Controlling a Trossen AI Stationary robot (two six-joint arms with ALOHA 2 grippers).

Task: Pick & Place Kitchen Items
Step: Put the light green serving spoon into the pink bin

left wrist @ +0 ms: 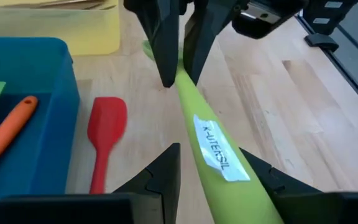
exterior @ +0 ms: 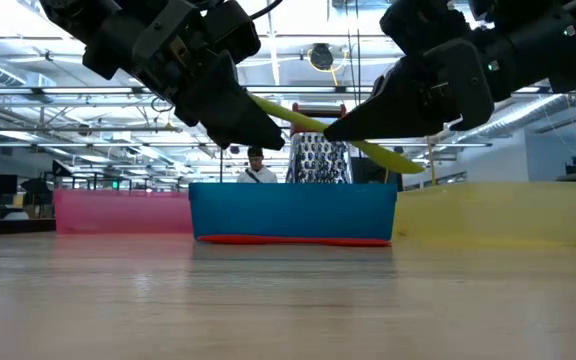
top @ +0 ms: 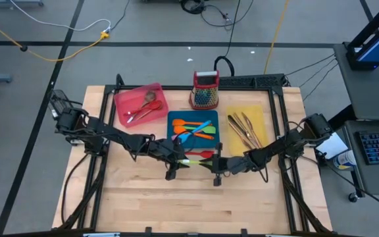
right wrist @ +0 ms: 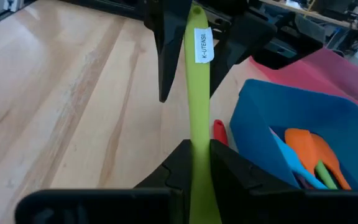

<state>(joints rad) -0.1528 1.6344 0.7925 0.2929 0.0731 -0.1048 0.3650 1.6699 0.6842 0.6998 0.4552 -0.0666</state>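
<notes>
A yellow-green utensil [top: 191,161] with a white label hangs above the table's middle, between my two grippers. My left gripper [left wrist: 210,152] comes from the table's left and is part open around its handle. My right gripper [right wrist: 199,146] comes from the right and is shut on it farther along. In the low view the utensil [exterior: 308,125] slants down from the left gripper to its free end [exterior: 406,160] past the right one. A red spatula [left wrist: 106,127] lies flat on the table beside the blue tray [left wrist: 42,68]. My left gripper has the handle's labelled stretch [left wrist: 219,158] between its two fingers, near the handle's free end. The fingers come slanting down from the table's left and lie along the handle. The utensil is lifted clear of the table and tilted. My right gripper pinches the utensil's thinner stretch [right wrist: 197,134] between its two fingers, beyond the label. The fingers come nearly level from the table's right and lie along it. The utensil's far end [exterior: 406,160] sticks out past this gripper, lower than the handle.
At the far side stand a pink tray [top: 130,99] with cutlery, the blue tray [top: 174,118] with coloured silicone utensils, and a yellow tray [top: 258,112] with copper-toned cutlery. A grater [top: 204,89] stands behind the blue tray. Bare wood lies toward the near edge.
</notes>
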